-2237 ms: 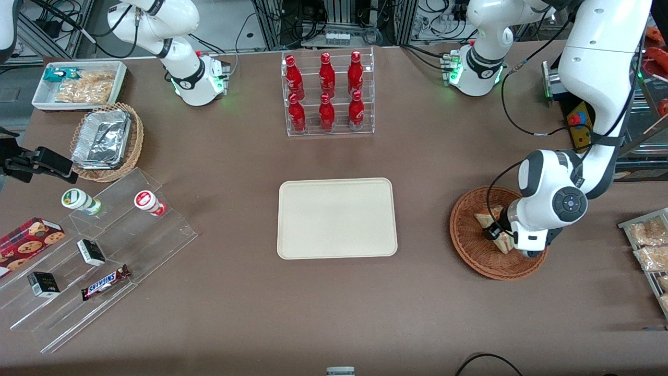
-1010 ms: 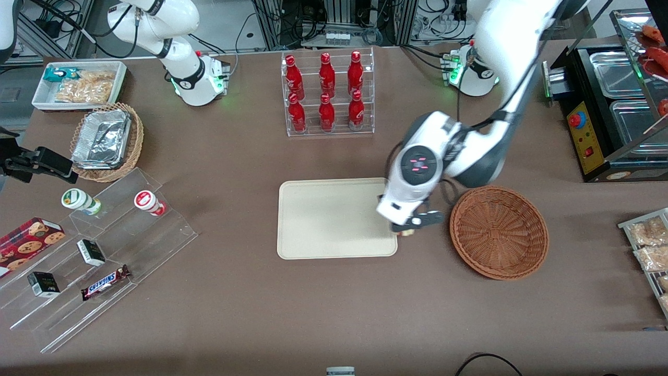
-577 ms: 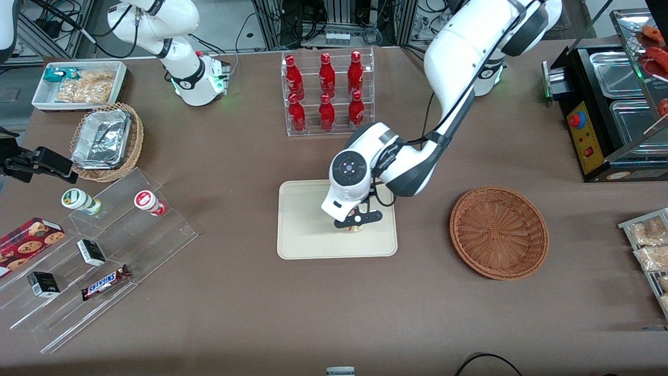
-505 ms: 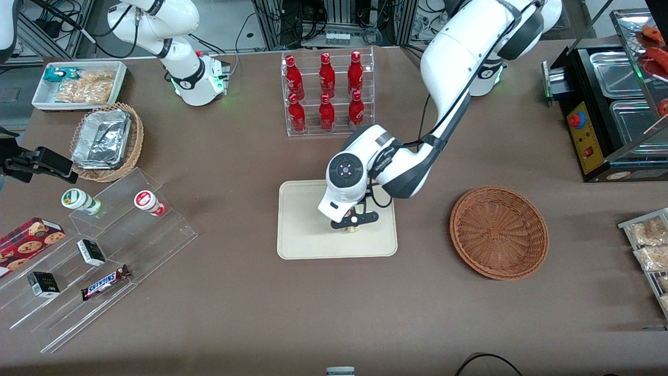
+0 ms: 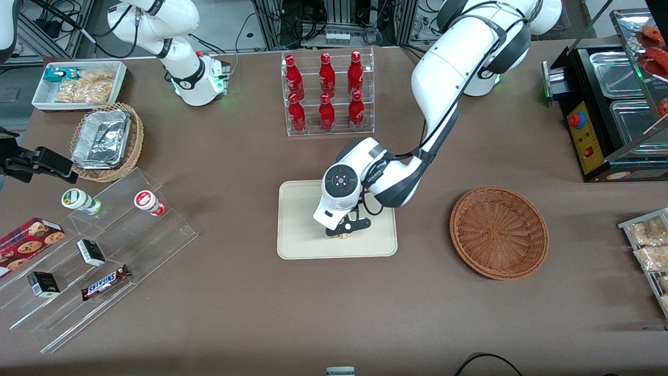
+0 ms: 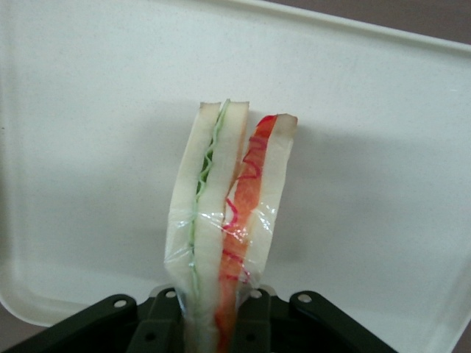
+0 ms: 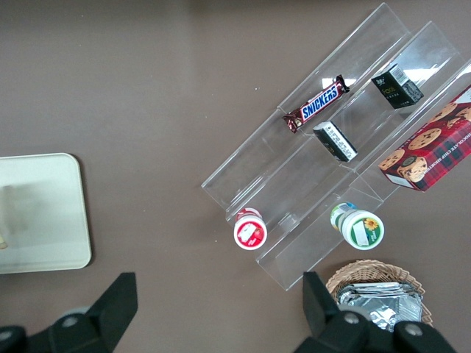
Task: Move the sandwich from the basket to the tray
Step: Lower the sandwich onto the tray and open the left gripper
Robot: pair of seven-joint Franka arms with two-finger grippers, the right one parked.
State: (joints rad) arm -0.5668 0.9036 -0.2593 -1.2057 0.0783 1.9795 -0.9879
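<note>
My left gripper (image 5: 342, 233) hangs low over the cream tray (image 5: 300, 209), near the tray's middle. It is shut on the sandwich (image 6: 228, 220), a clear-wrapped wedge of white bread with green and red filling. In the wrist view the wedge sticks out from between the black fingers (image 6: 158, 323), with the tray (image 6: 383, 162) spread beneath it. From the front only a small pale bit of the sandwich (image 5: 343, 235) shows under the hand. The reddish-brown wicker basket (image 5: 499, 232) stands beside the tray toward the working arm's end, with nothing in it.
A clear rack of red bottles (image 5: 327, 93) stands farther from the front camera than the tray. Toward the parked arm's end are clear stepped shelves with snacks (image 5: 99, 250), a tan basket of foil trays (image 5: 107, 140) and a white bin (image 5: 78, 83). Bagged snacks (image 5: 649, 245) lie at the working arm's end.
The gripper carried the sandwich out of the basket and over the tray. In the last half second it shifted slightly toward the parked arm's end and lower.
</note>
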